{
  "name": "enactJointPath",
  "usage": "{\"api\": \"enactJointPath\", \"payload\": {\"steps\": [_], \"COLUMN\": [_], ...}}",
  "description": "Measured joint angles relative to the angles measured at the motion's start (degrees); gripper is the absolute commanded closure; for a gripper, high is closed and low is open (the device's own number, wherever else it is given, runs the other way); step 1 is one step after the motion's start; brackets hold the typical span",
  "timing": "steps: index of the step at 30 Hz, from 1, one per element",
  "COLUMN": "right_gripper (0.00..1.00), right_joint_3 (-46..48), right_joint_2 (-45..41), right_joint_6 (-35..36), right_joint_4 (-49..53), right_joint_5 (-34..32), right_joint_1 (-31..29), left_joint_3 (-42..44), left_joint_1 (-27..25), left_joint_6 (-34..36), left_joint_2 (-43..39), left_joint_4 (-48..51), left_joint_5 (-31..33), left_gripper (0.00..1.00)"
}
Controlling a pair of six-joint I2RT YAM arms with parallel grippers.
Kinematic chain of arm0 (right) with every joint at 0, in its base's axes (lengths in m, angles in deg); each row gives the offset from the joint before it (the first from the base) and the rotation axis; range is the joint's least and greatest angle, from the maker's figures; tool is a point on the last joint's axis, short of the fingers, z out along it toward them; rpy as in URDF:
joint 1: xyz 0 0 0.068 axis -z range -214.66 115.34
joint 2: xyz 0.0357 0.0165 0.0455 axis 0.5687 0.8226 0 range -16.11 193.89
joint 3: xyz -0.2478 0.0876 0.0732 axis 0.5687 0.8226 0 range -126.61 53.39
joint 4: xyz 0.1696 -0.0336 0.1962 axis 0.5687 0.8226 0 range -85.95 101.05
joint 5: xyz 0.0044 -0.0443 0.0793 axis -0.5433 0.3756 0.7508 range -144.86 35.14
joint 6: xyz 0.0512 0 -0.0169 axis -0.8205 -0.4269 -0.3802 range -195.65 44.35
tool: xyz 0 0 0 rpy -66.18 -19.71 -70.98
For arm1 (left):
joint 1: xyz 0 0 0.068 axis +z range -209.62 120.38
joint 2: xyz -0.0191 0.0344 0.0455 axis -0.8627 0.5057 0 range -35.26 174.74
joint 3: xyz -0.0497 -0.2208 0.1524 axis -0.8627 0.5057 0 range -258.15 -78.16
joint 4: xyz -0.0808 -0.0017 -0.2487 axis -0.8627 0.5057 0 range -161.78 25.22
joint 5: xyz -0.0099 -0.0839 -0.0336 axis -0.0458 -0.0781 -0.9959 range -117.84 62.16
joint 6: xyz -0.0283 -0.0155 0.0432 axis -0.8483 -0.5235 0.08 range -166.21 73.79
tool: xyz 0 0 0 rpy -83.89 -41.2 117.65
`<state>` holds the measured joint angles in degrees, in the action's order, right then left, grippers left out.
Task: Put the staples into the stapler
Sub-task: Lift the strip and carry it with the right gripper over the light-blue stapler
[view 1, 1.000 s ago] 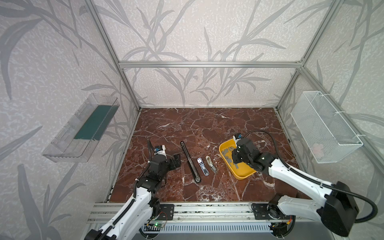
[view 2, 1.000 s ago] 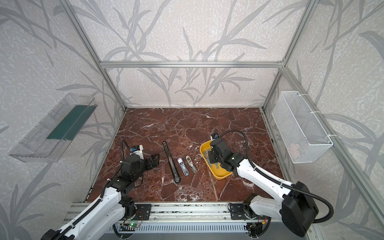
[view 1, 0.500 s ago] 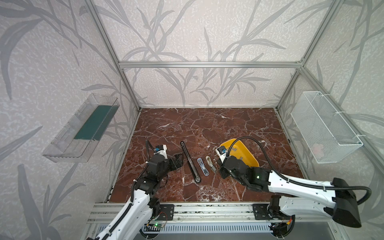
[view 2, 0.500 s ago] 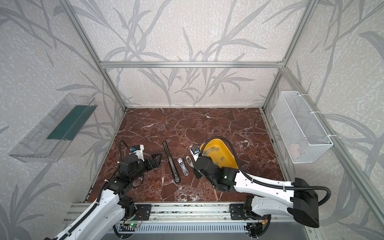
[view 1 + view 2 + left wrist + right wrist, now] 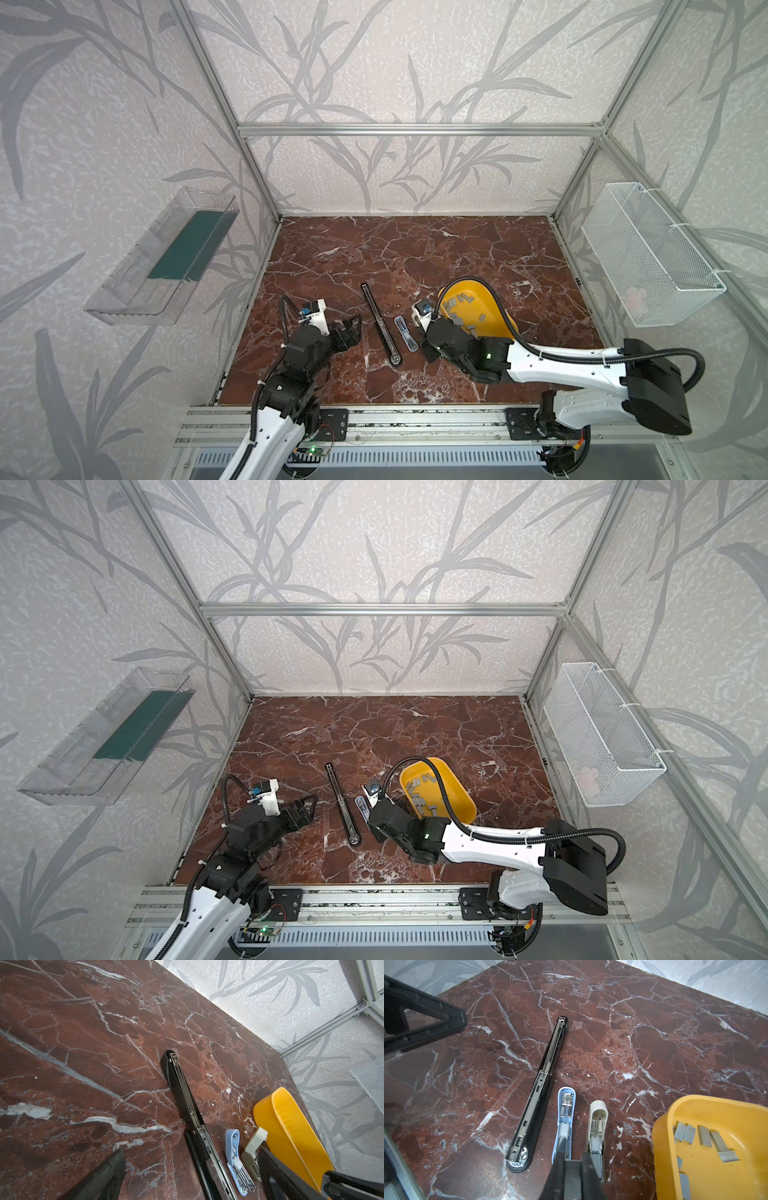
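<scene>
Right wrist view: staples [image 5: 705, 1136] lie loose inside the yellow tray [image 5: 660, 1142]; right gripper [image 5: 572, 1160], jaws closed, hangs just beside the tray, by the beige stapler [image 5: 599, 1111]. Left gripper [image 5: 352, 328] gapes, well apart from the tray.

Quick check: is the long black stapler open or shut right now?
Open. The long black stapler lies unfolded flat, with its metal staple channel facing up in both wrist views.

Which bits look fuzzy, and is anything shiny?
Right wrist view: the right gripper is so close it looks soft, and the metal end of the long stapler glints. Left wrist view: the left gripper is blurry too. Both top views: evenly lit and sharp.
</scene>
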<state>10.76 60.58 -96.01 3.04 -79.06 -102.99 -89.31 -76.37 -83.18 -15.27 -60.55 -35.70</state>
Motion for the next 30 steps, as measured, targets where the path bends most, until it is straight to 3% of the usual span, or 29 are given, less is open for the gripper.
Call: {"api": "enactJointPath", "payload": {"steps": [11,30], "right_gripper": [0.9,0.89], "right_joint_3": [0.2,-0.1], "right_joint_2": [5.9,9.1], "right_joint_6": [0.0,-0.4], "right_joint_4": [-3.5,-5.4], "right_joint_5": [0.7,2.3], "right_joint_1": [0.0,0.0], "left_joint_3": [0.0,0.0], "left_joint_1": [0.0,0.0], "left_joint_6": [0.2,-0.1], "left_joint_2": [4.4,4.5], "left_joint_4": [-0.1,-0.3], "left_joint_5": [0.0,0.5], "left_gripper": [0.0,0.01]}}
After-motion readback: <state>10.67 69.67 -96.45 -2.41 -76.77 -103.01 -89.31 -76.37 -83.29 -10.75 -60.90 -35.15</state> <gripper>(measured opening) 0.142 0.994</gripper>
